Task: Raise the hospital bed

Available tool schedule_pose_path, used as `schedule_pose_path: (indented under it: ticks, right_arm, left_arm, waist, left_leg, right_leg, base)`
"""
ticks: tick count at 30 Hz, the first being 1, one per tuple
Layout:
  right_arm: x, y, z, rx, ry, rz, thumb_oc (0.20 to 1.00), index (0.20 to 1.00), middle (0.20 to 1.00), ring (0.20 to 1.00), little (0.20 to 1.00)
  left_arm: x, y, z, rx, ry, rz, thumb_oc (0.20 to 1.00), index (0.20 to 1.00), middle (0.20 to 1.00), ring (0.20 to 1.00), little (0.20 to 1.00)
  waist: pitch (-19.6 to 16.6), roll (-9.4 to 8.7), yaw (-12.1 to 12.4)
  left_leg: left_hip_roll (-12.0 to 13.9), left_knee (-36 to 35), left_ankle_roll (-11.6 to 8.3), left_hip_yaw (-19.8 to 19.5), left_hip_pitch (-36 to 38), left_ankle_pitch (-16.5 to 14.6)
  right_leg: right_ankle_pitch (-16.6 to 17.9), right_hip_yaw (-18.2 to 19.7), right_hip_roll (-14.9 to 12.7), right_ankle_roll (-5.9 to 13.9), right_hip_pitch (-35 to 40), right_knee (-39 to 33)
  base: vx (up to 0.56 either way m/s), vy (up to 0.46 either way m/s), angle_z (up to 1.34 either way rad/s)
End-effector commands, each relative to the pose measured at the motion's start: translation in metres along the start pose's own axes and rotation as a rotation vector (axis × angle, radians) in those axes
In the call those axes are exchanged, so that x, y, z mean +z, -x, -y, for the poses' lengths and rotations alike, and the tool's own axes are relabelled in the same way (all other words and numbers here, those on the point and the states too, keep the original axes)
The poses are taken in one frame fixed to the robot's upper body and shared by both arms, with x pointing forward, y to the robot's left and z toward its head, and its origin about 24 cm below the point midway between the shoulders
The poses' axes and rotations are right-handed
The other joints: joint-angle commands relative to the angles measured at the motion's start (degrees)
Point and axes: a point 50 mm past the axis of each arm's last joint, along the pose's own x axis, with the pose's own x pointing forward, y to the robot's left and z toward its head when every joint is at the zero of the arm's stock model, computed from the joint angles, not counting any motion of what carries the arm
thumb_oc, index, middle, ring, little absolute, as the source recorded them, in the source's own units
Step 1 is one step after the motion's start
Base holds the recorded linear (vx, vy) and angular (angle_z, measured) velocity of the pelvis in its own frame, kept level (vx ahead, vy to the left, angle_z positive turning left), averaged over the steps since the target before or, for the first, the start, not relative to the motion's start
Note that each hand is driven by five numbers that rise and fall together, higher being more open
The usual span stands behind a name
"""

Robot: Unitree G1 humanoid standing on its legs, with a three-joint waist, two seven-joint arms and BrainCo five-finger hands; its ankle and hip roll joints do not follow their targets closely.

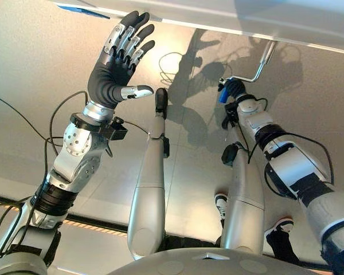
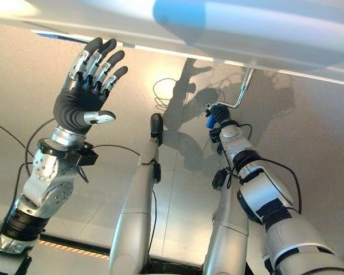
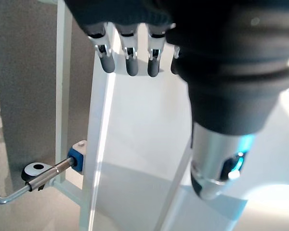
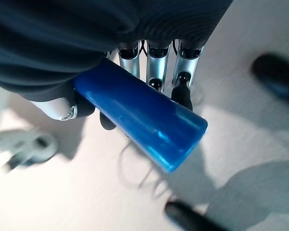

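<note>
Two robot hands are showing under the pale edge of the hospital bed (image 1: 229, 17). The right robot hand (image 1: 234, 89) is reaching forward to the bed's crank (image 1: 258, 67), a bent metal rod hanging down from the bed frame, and its fingers (image 4: 185, 79) are curling round the blue grip (image 4: 144, 115) at the crank's lower end. In the right wrist view the blue grip is lying across the palm, with the fingers wrapping over one side and the thumb pressing the other. The floor (image 4: 111, 192) is showing below it.

The left robot hand (image 1: 117, 66) is lifting up on the robot's left, well apart from the crank, with its palm facing the bed edge and its fingers straight and spread, holding nothing. The fingertips (image 2: 100, 48) are sitting just beside the underside of the bed; whether they are touching it cannot be told. In the left wrist view the crank rod (image 3: 43, 172) is joining a blue block (image 3: 78, 156) on the white bed frame (image 3: 98, 120).
</note>
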Motion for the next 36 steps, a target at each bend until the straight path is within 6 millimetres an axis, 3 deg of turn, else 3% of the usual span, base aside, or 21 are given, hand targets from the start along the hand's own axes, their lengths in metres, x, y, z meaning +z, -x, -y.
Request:
schedule_pose_path:
  ticks: [1, 2, 4, 5, 8, 9, 10, 11, 13, 14, 15, 16, 17, 20, 23, 24, 29, 31, 34, 35, 36]
  right_arm:
    - [0.035, 0.033, -0.153, 0.524, 0.062, 0.176, 0.200, 0.200, 0.200, 0.200, 0.200]
    - [0.044, 0.041, -0.166, 0.578, 0.032, 0.226, 0.200, 0.200, 0.200, 0.200, 0.200]
    - [0.055, 0.044, -0.169, 0.601, 0.016, 0.268, 0.200, 0.200, 0.200, 0.200, 0.200]
    - [0.050, 0.045, -0.171, 0.604, 0.008, 0.254, 0.200, 0.200, 0.200, 0.200, 0.200]
    - [0.101, 0.063, -0.169, 0.679, -0.221, 0.468, 0.200, 0.200, 0.200, 0.200, 0.200]
    - [0.111, 0.070, -0.161, 0.678, -0.314, 0.529, 0.200, 0.200, 0.200, 0.200, 0.200]
    - [0.130, 0.077, -0.145, 0.674, -0.382, 0.635, 0.200, 0.200, 0.200, 0.200, 0.200]
    - [0.130, 0.082, -0.134, 0.674, -0.440, 0.671, 0.200, 0.200, 0.200, 0.200, 0.200]
    - [0.147, 0.093, -0.095, 0.608, -0.518, 0.826, 0.200, 0.200, 0.200, 0.200, 0.200]
    - [0.148, 0.096, -0.075, 0.569, -0.597, 0.872, 0.200, 0.200, 0.200, 0.200, 0.200]
    - [0.153, 0.100, -0.055, 0.509, -0.615, 0.939, 0.200, 0.200, 0.200, 0.200, 0.200]
    - [0.149, 0.108, -0.045, 0.473, -0.627, 0.970, 0.200, 0.200, 0.200, 0.200, 0.200]
    - [0.151, 0.114, -0.030, 0.444, -0.664, 1.022, 0.200, 0.200, 0.200, 0.200, 0.200]
    - [0.141, 0.129, 0.007, 0.301, -0.718, 1.103, 0.200, 0.200, 0.200, 0.200, 0.200]
    - [0.123, 0.131, 0.019, 0.234, -0.801, 1.082, 0.200, 0.200, 0.200, 0.200, 0.200]
    - [0.120, 0.139, 0.043, 0.116, -0.763, 1.130, 0.200, 0.200, 0.200, 0.200, 0.200]
    - [0.104, 0.140, 0.078, -0.094, -0.825, 1.143, 0.200, 0.200, 0.200, 0.200, 0.200]
    - [0.084, 0.140, 0.111, -0.299, -0.802, 1.100, 0.200, 0.200, 0.200, 0.200, 0.200]
    - [0.074, 0.138, 0.125, -0.392, -0.762, 1.064, 0.200, 0.200, 0.200, 0.200, 0.200]
    - [0.055, 0.132, 0.151, -0.543, -0.764, 0.988, 0.200, 0.200, 0.200, 0.200, 0.200]
    - [0.055, 0.131, 0.153, -0.543, -0.763, 0.991, 0.200, 0.200, 0.200, 0.200, 0.200]
  left_arm:
    - [0.025, -0.003, 0.024, -0.087, 0.045, 0.166, 1.000, 1.000, 1.000, 1.000, 1.000]
    - [0.024, -0.001, 0.025, -0.088, 0.054, 0.165, 1.000, 1.000, 1.000, 1.000, 1.000]
    - [0.026, -0.003, 0.025, -0.094, 0.055, 0.176, 1.000, 1.000, 1.000, 1.000, 1.000]
    - [0.024, -0.001, 0.025, -0.092, 0.063, 0.162, 1.000, 1.000, 1.000, 1.000, 1.000]
    - [0.025, 0.000, 0.026, -0.094, 0.073, 0.176, 1.000, 1.000, 1.000, 1.000, 1.000]
    - [0.022, 0.003, 0.027, -0.093, 0.080, 0.157, 1.000, 1.000, 1.000, 1.000, 1.000]
    - [0.024, 0.003, 0.025, -0.091, 0.054, 0.160, 1.000, 1.000, 1.000, 1.000, 1.000]
    - [0.020, 0.005, 0.025, -0.089, 0.045, 0.136, 1.000, 1.000, 1.000, 1.000, 1.000]
    - [0.021, 0.006, 0.022, -0.105, -0.002, 0.125, 1.000, 1.000, 1.000, 1.000, 1.000]
    - [0.019, 0.011, 0.022, -0.109, -0.007, 0.097, 1.000, 1.000, 1.000, 1.000, 1.000]
    - [0.022, 0.011, 0.019, -0.118, -0.027, 0.098, 1.000, 1.000, 1.000, 1.000, 1.000]
    - [0.020, 0.017, 0.019, -0.116, -0.024, 0.074, 1.000, 1.000, 1.000, 1.000, 1.000]
    - [0.021, 0.016, 0.018, -0.122, -0.030, 0.076, 1.000, 1.000, 1.000, 1.000, 1.000]
    - [0.020, 0.022, 0.016, -0.128, -0.026, 0.045, 1.000, 1.000, 1.000, 1.000, 1.000]
    - [0.016, 0.028, 0.015, -0.122, -0.016, 0.013, 1.000, 1.000, 1.000, 1.000, 1.000]
    - [0.021, 0.028, 0.011, -0.117, -0.035, 0.025, 1.000, 1.000, 1.000, 1.000, 1.000]
    - [0.023, 0.032, 0.006, -0.081, -0.007, 0.041, 1.000, 1.000, 1.000, 1.000, 1.000]
    - [0.027, 0.036, 0.000, -0.050, -0.002, 0.050, 1.000, 1.000, 1.000, 1.000, 1.000]
    - [0.028, 0.037, -0.002, -0.040, 0.001, 0.060, 1.000, 1.000, 1.000, 1.000, 1.000]
    - [0.027, 0.038, -0.002, -0.036, 0.016, 0.062, 1.000, 1.000, 1.000, 1.000, 1.000]
    - [0.027, 0.037, -0.002, -0.036, 0.017, 0.064, 1.000, 1.000, 1.000, 1.000, 1.000]
  waist:
    - [-0.6, 5.26, 2.3]
    - [-0.6, 5.36, 2.5]
    - [-0.6, 5.49, 2.4]
    - [-0.6, 5.45, 2.5]
    - [-0.6, 4.97, 1.5]
    - [-0.6, 4.54, 1.1]
    - [-0.6, 4.03, 0.4]
    - [-0.6, 3.63, 0.0]
    - [-0.6, 3.06, -1.3]
    - [-0.6, 2.85, -1.9]
    - [-0.6, 2.65, -2.4]
    - [-0.6, 2.22, -2.8]
    - [-0.6, 1.69, -3.7]
    - [-0.6, 0.67, -5.3]
    - [-0.6, 0.36, -6.1]
    - [-0.6, -0.38, -7.3]
    - [-0.6, -1.23, -8.4]
    - [-0.6, -1.81, -9.1]
    - [-0.6, -2.08, -9.4]
    - [-0.6, -2.32, -9.4]
    - [-0.6, -2.21, -9.3]
  left_leg:
    - [-3.2, 1.1, 3.15, 0.1, -3.1, -1.4]
    - [-3.1, 1.4, 2.75, 0.0, -1.2, -3.2]
    - [-3.1, 1.1, 3.05, 0.3, -2.9, -1.3]
    - [-3.1, 1.4, 2.70, 0.1, -1.1, -3.2]
    - [-3.0, 0.5, 2.96, 0.9, -2.2, -1.1]
    - [-2.8, 0.7, 2.61, 1.0, -0.1, -2.9]
    - [-2.8, 0.3, 2.91, 1.4, -1.9, -1.0]
    - [-2.7, 0.4, 2.52, 1.5, 0.2, -2.9]
    - [-2.6, 0.1, 2.82, 2.0, -1.3, -0.9]
    - [-2.4, 0.5, 2.45, 2.1, 0.8, -2.8]
    - [-2.4, -0.3, 2.86, 2.5, -0.5, -0.9]
    - [-2.2, -0.2, 2.55, 2.6, 2.0, -2.8]
    - [-2.1, -0.7, 2.91, 3.1, 0.4, -0.9]
    - [-1.9, -1.7, 2.85, 3.8, 1.8, -0.6]
    - [-1.5, -1.7, 2.34, 4.0, 4.9, -2.6]
    - [-1.4, -2.3, 2.51, 4.6, 4.1, -0.8]
    - [-1.1, -2.8, 2.18, 5.0, 5.9, -0.9]
    - [-0.7, -3.6, 1.91, 5.3, 7.3, -0.8]
    - [-0.5, -3.7, 1.79, 5.2, 7.8, -0.9]
    - [-0.4, -3.8, 1.67, 5.0, 8.3, -0.8]
    - [-0.3, -3.9, 1.66, 5.0, 8.3, -0.8]
  right_leg:
    - [-1.4, -0.5, -0.9, 5.14, 0.8, 0.5]
    - [-3.0, 0.1, -1.0, 5.65, 2.4, 0.8]
    - [-1.3, -0.3, -1.1, 5.10, 1.1, 0.0]
    - [-3.0, 0.3, -1.0, 5.63, 2.5, 0.7]
    - [-1.0, 0.1, -1.0, 5.02, 1.2, -0.5]
    - [-2.5, 1.0, -0.9, 5.56, 2.8, -0.1]
    - [-0.6, 0.6, -0.8, 5.02, 1.3, -1.0]
    - [-2.2, 1.3, -0.7, 5.55, 3.0, -0.5]
    - [-0.3, 1.3, -0.6, 5.10, 1.7, -1.5]
    - [-1.9, 1.9, -0.5, 5.61, 3.3, -0.9]
    - [0.0, 1.6, -0.4, 5.17, 2.0, -2.0]
    - [-1.7, 2.5, -0.2, 5.69, 3.9, -1.5]
    - [0.3, 2.3, -0.2, 5.21, 2.6, -2.6]
    - [0.5, 2.8, 0.1, 5.35, 3.4, -3.4]
    - [-1.1, 3.7, 0.2, 5.92, 5.7, -3.1]
    - [0.7, 3.8, 0.4, 5.48, 4.7, -4.1]
    - [0.6, 4.2, 0.9, 5.51, 6.1, -4.8]
    - [0.3, 4.3, 1.4, 5.44, 7.0, -5.0]
    - [-0.1, 4.5, 1.7, 5.34, 7.4, -4.8]
    - [-0.3, 4.3, 1.8, 5.38, 7.9, -4.8]
    - [-0.3, 4.2, 1.8, 5.38, 7.9, -4.9]
  base:
    - [-0.01, 0.044, -0.01]
    - [0.00, 0.034, -0.03]
    - [0.00, 0.017, -0.01]
    - [0.06, 0.026, -0.02]
    - [0.00, 0.031, -0.04]
    - [-0.05, 0.019, -0.03]
    - [0.05, 0.001, -0.02]
    - [-0.05, 0.004, -0.01]
    - [0.00, 0.000, 0.00]
    - [0.00, 0.000, 0.00]
    - [0.04, 0.019, -0.02]
    - [-0.07, 0.023, -0.04]
    - [-0.02, 0.004, -0.05]
    - [-0.04, -0.014, -0.06]
    - [0.01, -0.006, -0.03]
    - [0.00, 0.000, 0.00]
    - [-0.02, -0.037, -0.05]
    - [0.00, -0.081, -0.04]
    - [0.00, -0.060, -0.05]
    - [0.00, -0.042, -0.02]
    - [0.01, -0.066, 0.00]
